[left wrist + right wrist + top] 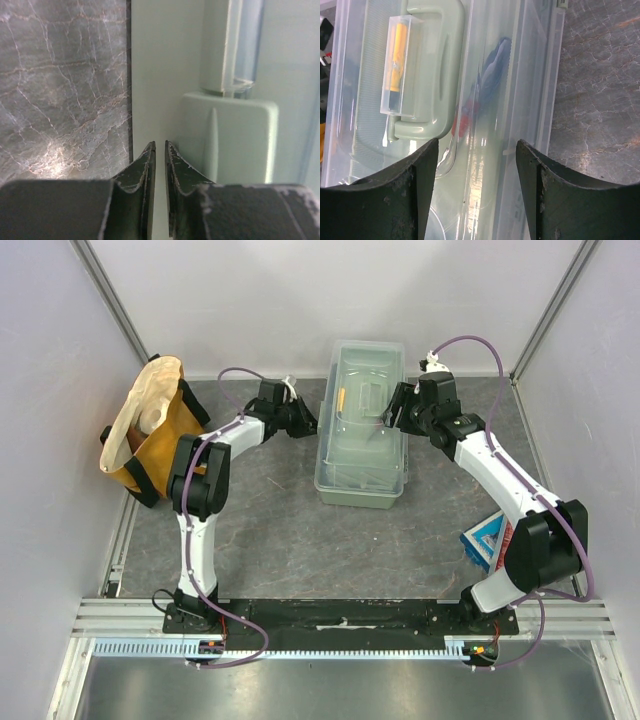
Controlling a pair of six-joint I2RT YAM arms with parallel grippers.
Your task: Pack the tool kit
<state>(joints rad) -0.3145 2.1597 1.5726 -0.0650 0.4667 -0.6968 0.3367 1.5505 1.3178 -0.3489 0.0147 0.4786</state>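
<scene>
The pale-green translucent toolbox [362, 425] lies at the back middle of the table with its clear lid down. My left gripper [308, 426] is shut and empty, its tips [160, 145] close against the box's left wall beside a pale-green latch [227, 135]. My right gripper [393, 412] is open and empty over the lid's right part [477, 145]. The right wrist view shows the green handle [427, 70] with a clear holder of a yellow item [397, 60]. Blue [492, 57] and red [462, 120] tool shapes show dimly through the lid. The hammer is not visible.
A mustard-yellow cloth bag [150, 430] stands at the far left edge. Flat blue-and-red packets [490, 540] lie at the right, beside the right arm's base. The grey marbled tabletop [300, 540] is walled in on three sides.
</scene>
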